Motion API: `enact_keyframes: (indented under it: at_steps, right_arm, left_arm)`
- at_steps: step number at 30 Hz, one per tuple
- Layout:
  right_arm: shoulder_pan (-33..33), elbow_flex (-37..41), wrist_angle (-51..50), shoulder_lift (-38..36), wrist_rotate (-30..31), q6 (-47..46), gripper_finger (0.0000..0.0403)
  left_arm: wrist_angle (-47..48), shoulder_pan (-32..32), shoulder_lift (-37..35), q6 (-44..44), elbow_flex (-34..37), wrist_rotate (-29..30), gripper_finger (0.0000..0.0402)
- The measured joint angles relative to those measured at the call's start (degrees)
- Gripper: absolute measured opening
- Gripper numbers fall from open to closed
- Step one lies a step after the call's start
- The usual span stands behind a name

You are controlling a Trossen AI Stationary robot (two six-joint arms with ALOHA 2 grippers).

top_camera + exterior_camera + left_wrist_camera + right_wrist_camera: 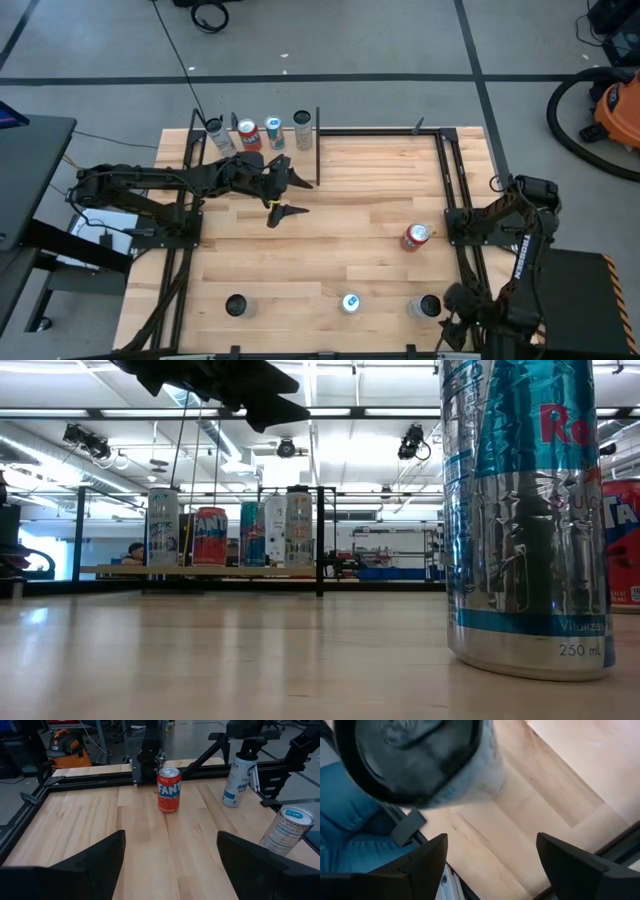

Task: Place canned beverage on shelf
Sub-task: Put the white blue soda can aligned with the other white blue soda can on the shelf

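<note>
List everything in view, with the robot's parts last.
table: one, pale wood planks in a black frame, centre of the high view
shelf: one, pale wood with black rods, far left part of the table
cans on the shelf: four, one red and three silver or white with blue, in a row
red can: one, upright on the table's right side
cans along the near edge: three, silvery, the middle one with blue, spaced apart
vacuum cleaner: one, orange and black, on the floor past the far right corner
left gripper: open, empty, above the table beside the shelf
right gripper: open, at the near right corner, next to a can
</note>
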State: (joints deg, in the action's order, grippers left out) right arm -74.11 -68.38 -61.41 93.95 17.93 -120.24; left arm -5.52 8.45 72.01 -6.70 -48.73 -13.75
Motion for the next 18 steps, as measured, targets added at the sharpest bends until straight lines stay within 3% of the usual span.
enact_keyframes:
  at_steps: [13, 18]
  right_arm:
    - [0.22, 0.0, 1.35, 0.0, 0.87, 1.94, 0.0325]
    - [0.06, 0.0, 2.09, 0.0, 9.71, 4.27, 0.0343]
  left_arm:
    - [-0.31, 0.0, 0.0, 0.0, 0.0, 0.0, 0.0316]
    - [-0.29, 0.0, 0.0, 0.0, 0.0, 0.01, 0.0316]
